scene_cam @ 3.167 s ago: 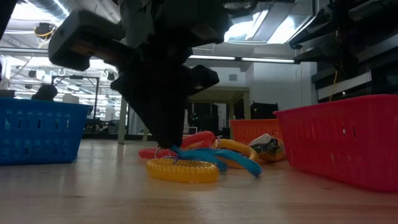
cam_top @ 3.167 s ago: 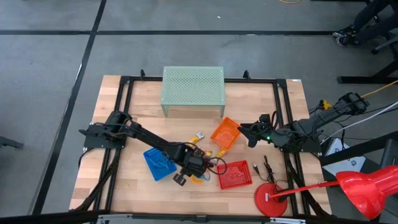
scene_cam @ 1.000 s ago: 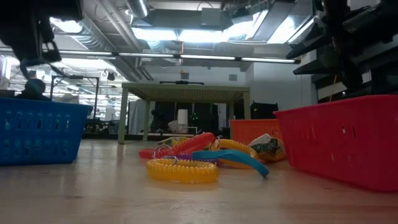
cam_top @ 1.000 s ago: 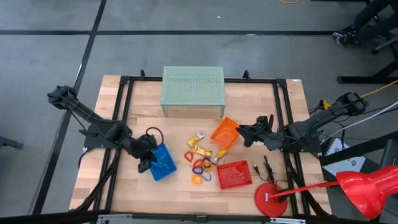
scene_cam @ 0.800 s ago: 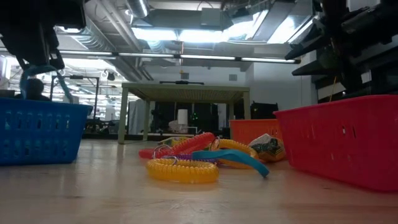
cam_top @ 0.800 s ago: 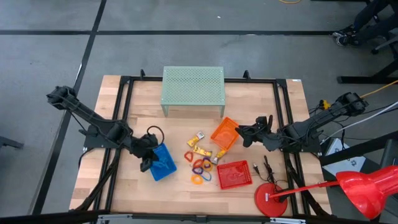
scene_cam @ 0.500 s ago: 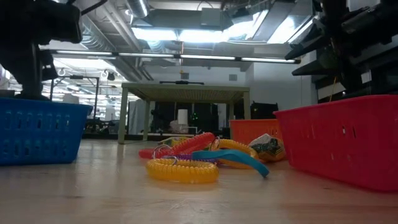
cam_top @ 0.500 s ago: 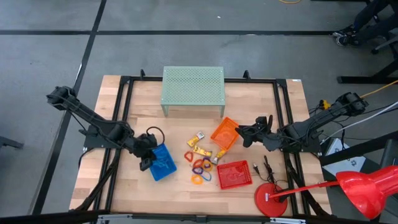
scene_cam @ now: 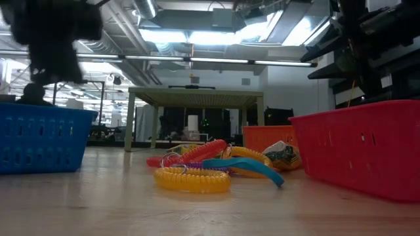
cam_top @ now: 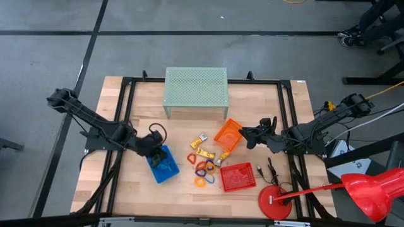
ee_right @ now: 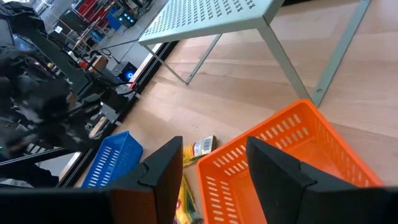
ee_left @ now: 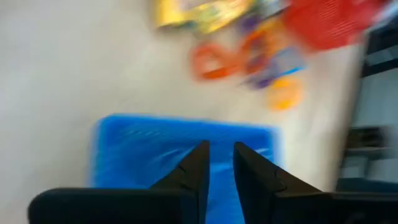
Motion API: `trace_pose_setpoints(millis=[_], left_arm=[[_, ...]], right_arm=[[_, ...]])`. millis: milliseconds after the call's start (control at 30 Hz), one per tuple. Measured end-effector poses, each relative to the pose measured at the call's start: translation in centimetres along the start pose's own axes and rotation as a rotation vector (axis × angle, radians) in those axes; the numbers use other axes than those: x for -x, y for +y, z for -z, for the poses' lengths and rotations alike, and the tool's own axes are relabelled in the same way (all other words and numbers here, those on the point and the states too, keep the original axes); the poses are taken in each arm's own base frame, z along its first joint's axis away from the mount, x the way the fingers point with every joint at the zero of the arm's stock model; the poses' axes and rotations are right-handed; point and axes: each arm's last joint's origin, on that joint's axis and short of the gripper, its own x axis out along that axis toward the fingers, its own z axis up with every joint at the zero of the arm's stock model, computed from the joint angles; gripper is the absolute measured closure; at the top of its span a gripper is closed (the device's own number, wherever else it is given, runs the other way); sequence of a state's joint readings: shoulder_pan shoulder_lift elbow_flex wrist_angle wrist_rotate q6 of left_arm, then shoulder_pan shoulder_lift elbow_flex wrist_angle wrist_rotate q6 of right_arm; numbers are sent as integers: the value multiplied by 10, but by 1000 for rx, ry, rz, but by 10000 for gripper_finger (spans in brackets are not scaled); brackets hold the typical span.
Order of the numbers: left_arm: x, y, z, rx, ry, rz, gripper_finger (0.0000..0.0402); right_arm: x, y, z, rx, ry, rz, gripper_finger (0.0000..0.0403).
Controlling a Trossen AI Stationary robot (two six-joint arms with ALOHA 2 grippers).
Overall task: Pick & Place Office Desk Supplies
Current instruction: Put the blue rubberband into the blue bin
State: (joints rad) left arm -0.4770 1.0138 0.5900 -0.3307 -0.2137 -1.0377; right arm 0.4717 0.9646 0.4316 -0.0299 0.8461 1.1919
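The wooden surface [cam_top: 126,189] carries everything; at its twelve o'clock edge stands the pale green stand [cam_top: 196,91]. Three small baskets come next: the blue basket [cam_top: 163,165] toward eight o'clock, the orange basket [cam_top: 228,135] just past centre toward three, the red basket [cam_top: 238,176] near five.

My left gripper [cam_top: 151,144] hangs over the blue basket's ten o'clock corner. Seen from its wrist, the fingers [ee_left: 194,171] stand a narrow gap apart with nothing between them. My right gripper [cam_top: 247,135] waits at the three o'clock side of the orange basket, fingers [ee_right: 165,168] partly open and empty.

The remaining supplies, coloured loops [cam_top: 203,169] and yellow-and-white blocks [cam_top: 202,151], lie loose between the three baskets. From my left fingers they sit toward four o'clock, past the blue basket; from my right, toward eight, beyond the orange one. The pile runs roughly twelve to six. I judge my two arms about equally near it.
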Motion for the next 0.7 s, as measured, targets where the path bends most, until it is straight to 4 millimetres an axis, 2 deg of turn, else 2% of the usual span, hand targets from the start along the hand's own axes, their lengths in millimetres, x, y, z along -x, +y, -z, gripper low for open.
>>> trace_pose_setpoints(millis=[100,267,333,433,700], left_arm=[[0,-16,-17,37,-137,178,334],[-8,-32,-49,80,-357,375,325],[-21,-35,-55,50,-321,355,321],[-51,-41,-57,-32,-177,301,315],[-131,-84,-67,-368,190,331,296]], right_arm=[[0,0,0,-11,8,-3,224],[0,0,1,-13,32,-14,224],[0,1,1,-11,43,-18,224],[0,1,2,-9,64,-26,224],[0,1,3,2,115,-46,224]])
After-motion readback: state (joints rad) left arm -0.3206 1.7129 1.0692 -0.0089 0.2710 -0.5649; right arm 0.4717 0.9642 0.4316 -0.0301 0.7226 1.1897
